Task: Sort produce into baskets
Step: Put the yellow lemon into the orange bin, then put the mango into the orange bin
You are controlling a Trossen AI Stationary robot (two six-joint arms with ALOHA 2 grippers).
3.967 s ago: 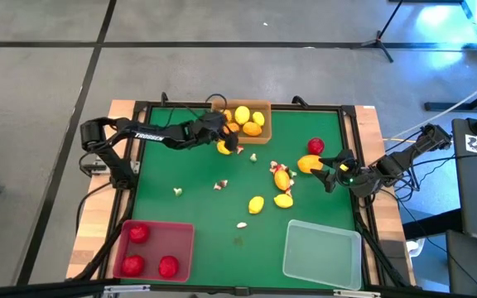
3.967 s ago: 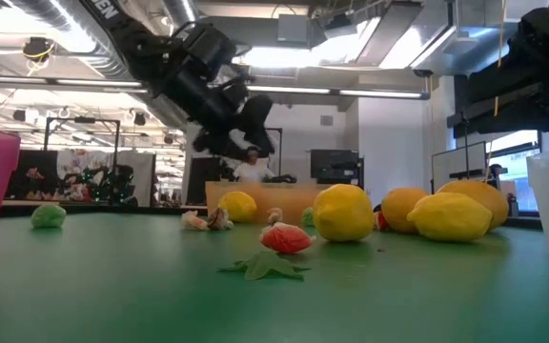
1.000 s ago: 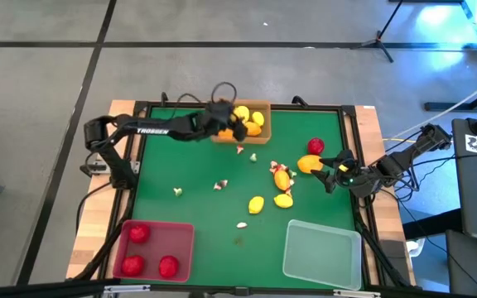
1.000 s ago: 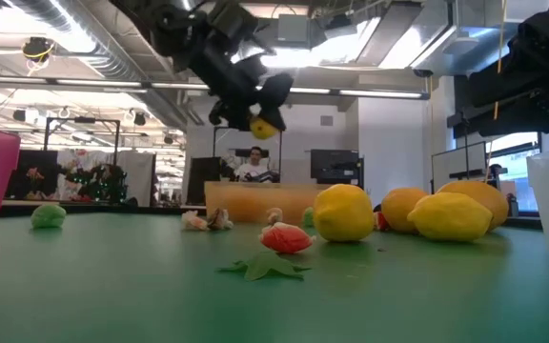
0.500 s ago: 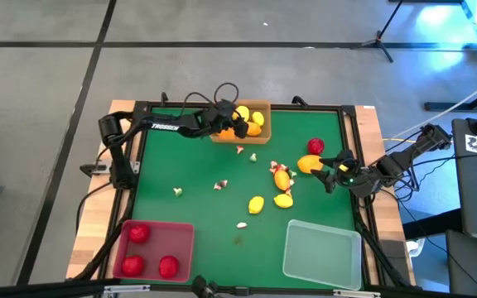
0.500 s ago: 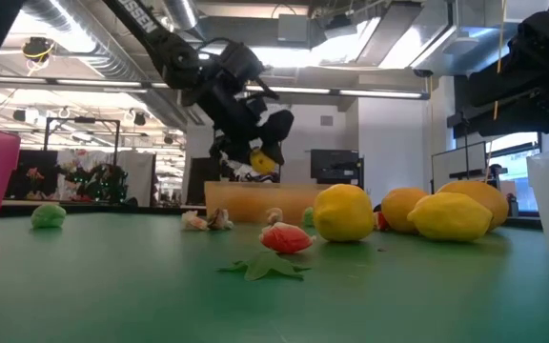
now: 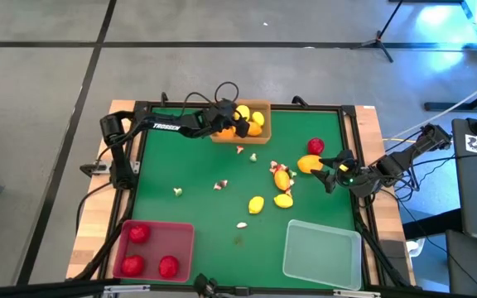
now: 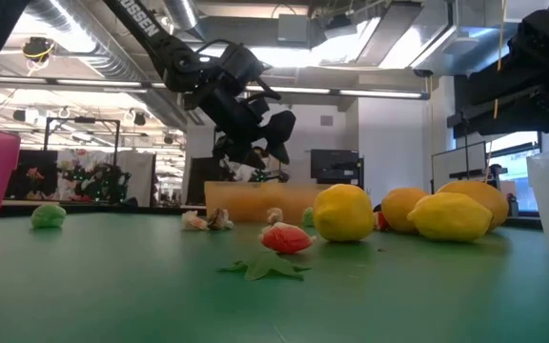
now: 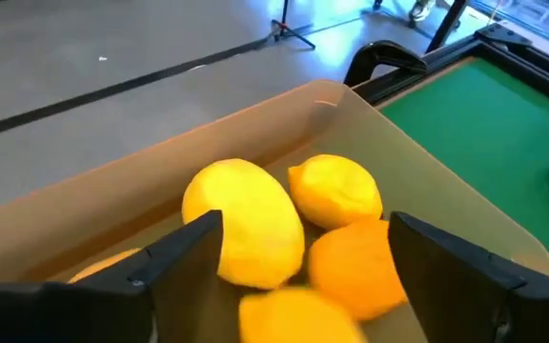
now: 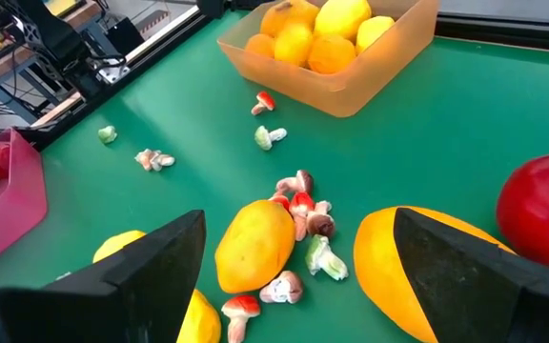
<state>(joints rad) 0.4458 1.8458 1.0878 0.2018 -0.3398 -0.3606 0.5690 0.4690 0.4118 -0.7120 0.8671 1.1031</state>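
Nearest me on the green counter (image 7: 197,207) sit the red basket (image 7: 154,249), holding three round red fruits, and the clear basket (image 7: 321,252). Past them, yellow lemons (image 7: 257,204) lie loose mid-counter beside tiny mushroom pieces (image 10: 303,211), the one elongated yellow-orange fruit (image 10: 254,246) lying with its long axis running roughly from back left to front right. My right gripper (image 7: 330,175) waits raised at the counter's right edge, fingers spread wide and holding nothing, an orange fruit (image 7: 308,164) just before it and a red apple (image 7: 315,146) just beyond. Farthest off, my left arm stretches nearly flat along the back edge, and my left gripper (image 7: 237,123) hangs over the orange basket (image 7: 262,137), fingers parted and empty above a heap of smooth yellow and orange fruit (image 9: 248,233).
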